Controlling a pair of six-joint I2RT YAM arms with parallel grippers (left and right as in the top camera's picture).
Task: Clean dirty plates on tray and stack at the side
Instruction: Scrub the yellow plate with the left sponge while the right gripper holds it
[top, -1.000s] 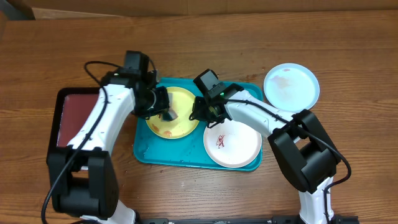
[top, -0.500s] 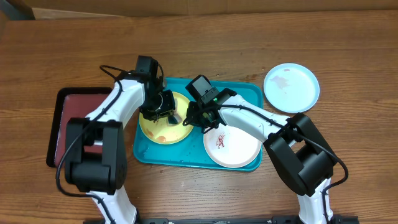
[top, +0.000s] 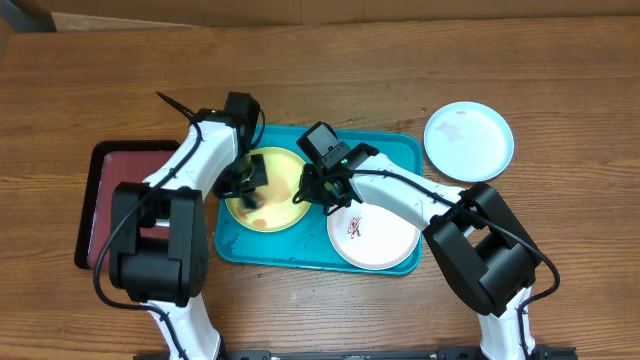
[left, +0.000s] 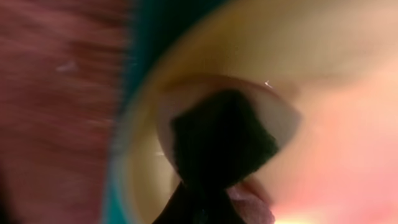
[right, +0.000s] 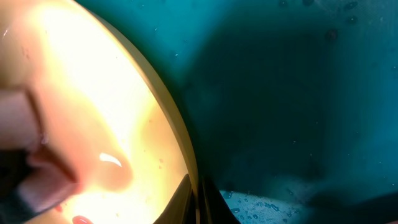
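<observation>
The yellow plate (top: 280, 200) lies in the left half of the tray (top: 398, 152). The white plate (top: 385, 240) lies in the right half. The blue plate (top: 468, 140) lies on the bench (top: 400, 60), apart from the tray.

Judged handling: light, stiff plastic, likely slippery, since droplets show on the tray. Take hold at the raised rim only.

The right tool (right: 198, 191) is almost closed, with the yellow plate's right rim between its fingers. The left tool (top: 248, 182) is over the plate's left part, with a dark lump (left: 221, 143) held in its fingers. It is closed; the wrist view is blurred.
</observation>
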